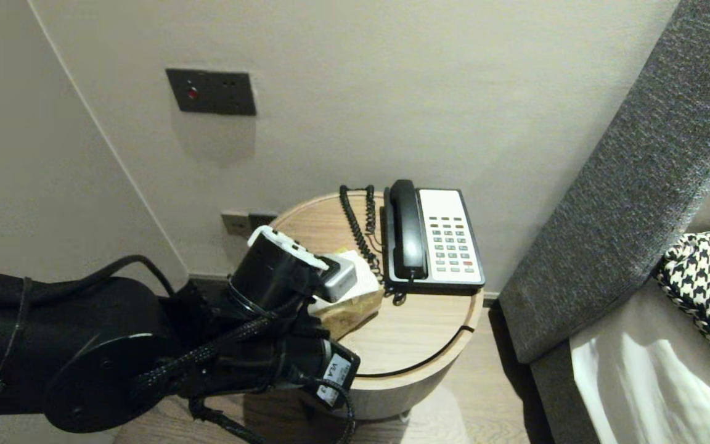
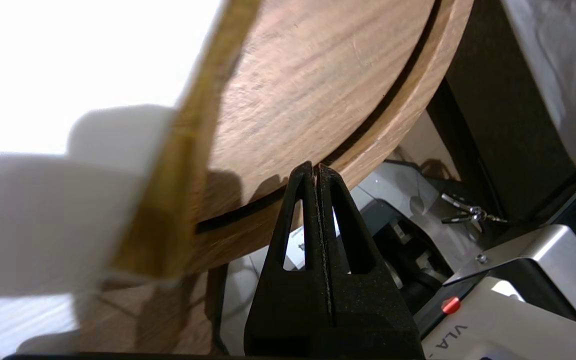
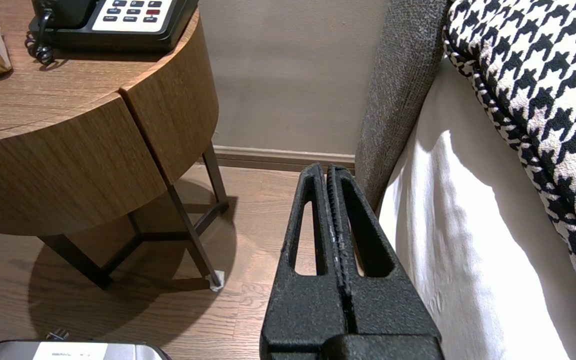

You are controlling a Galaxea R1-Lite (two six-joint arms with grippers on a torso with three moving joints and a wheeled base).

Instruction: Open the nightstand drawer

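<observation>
Left claw (image 2: 314, 167) — pinched shut, empty — hovers at the edge of the round wooden surface (image 1: 416, 333), just beside a golden packet (image 1: 352, 311) lying near the coiled cord (image 1: 355, 222) of the telephone (image 1: 435, 237). Right claw (image 3: 329, 167), likewise shut and empty, hangs parked low by the bed (image 3: 468, 250), out of the way.

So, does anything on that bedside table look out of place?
Yes: a crumpled golden wrapper lies loose on the round table beside the phone, like litter. The left hand, shut, hangs near the table's edge; the right hand parked by the bed.
</observation>
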